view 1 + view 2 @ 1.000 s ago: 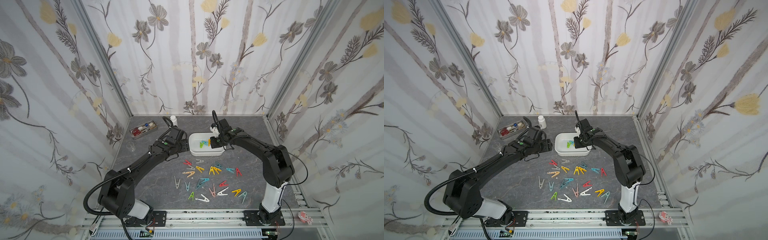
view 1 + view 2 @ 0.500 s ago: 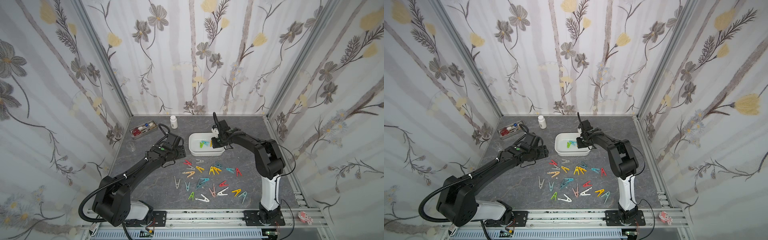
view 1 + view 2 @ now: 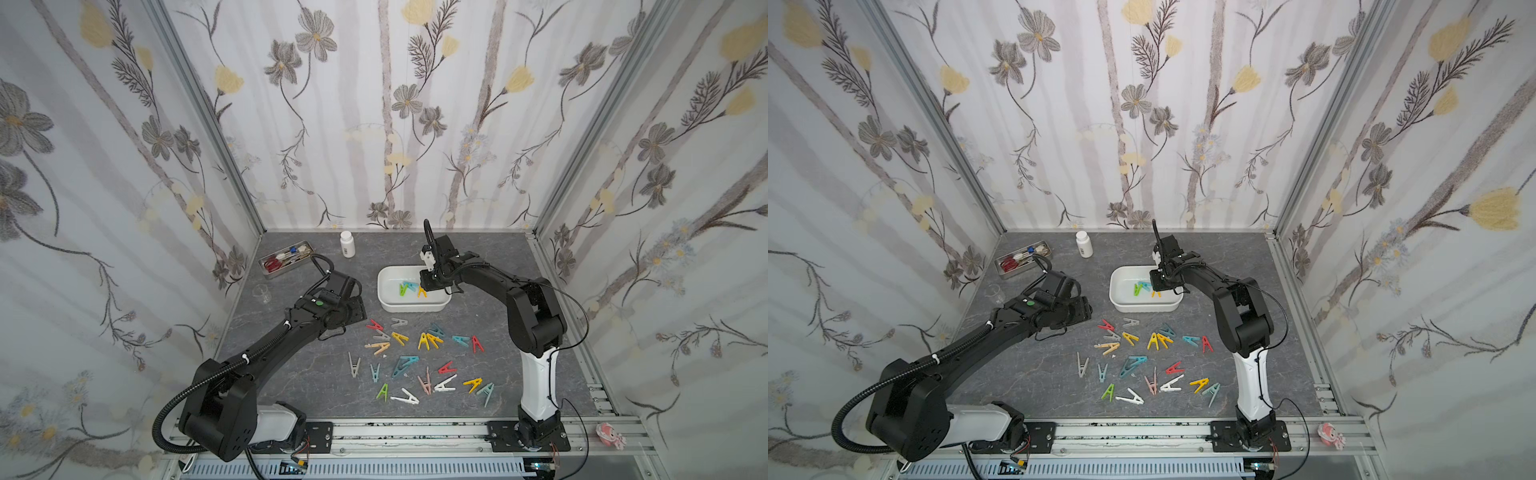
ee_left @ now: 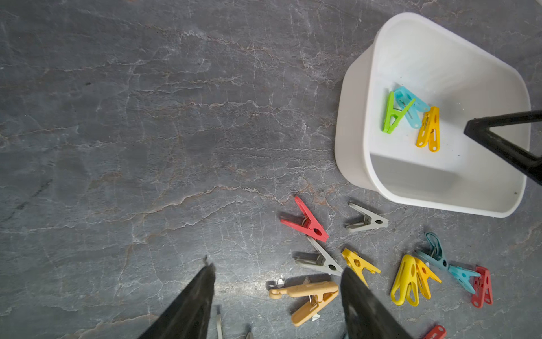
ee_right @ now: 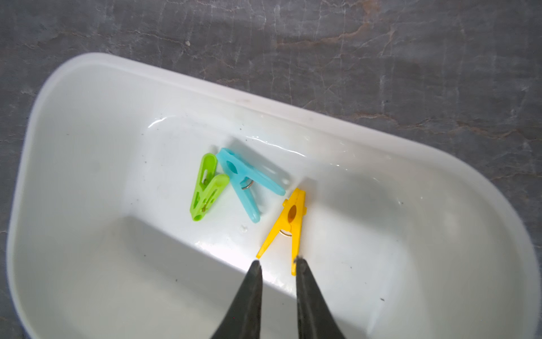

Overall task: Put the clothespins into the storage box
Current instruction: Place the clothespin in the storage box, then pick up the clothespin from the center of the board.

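Light, stiff, likely slick plastic A-shaped clothespins (image 5: 243, 179): three in the white rounded plastic storage box (image 5: 88, 176) under the right gripper (image 5: 277, 264) (jaws slightly parted, empty), the rest at its 6 o'clock beside the left gripper (image 4: 277, 267) (jaws wide, empty); pinch across the legs.
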`<action>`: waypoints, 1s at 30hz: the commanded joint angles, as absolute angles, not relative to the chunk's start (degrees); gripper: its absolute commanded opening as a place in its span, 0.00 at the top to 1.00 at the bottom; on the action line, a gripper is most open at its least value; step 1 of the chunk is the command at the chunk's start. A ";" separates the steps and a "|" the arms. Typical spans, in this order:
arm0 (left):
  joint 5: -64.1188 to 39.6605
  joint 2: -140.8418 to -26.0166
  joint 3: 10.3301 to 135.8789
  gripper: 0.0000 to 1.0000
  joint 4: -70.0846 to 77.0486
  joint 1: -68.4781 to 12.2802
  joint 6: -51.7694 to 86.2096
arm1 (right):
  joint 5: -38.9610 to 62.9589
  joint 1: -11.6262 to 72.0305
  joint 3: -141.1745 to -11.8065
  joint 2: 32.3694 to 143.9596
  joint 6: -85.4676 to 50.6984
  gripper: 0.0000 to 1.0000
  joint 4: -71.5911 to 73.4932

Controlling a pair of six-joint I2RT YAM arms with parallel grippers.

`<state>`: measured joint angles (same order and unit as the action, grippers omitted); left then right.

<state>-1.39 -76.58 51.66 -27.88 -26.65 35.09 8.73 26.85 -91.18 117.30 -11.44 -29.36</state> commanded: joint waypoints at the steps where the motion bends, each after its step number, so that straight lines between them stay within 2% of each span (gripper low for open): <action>1: -2.71 -76.20 50.98 0.36 -28.20 -26.04 35.47 | 8.26 27.57 -92.30 114.79 -10.63 0.76 -30.66; 9: -5.13 -76.02 49.52 0.42 -32.33 -24.61 34.80 | 6.97 32.08 -92.55 109.95 -10.24 0.75 -32.20; 15: -6.61 -73.03 43.31 0.51 -35.60 -24.68 34.24 | 5.42 35.45 -92.60 107.34 -10.80 0.75 -32.52; 20: -6.10 -74.76 42.34 0.57 -35.61 -27.19 37.23 | 6.04 36.81 -92.02 107.48 -11.73 0.76 -31.32; 30: -5.77 -75.67 38.14 0.59 -32.33 -32.41 43.93 | 7.63 37.09 -90.13 107.46 -11.52 0.76 -29.74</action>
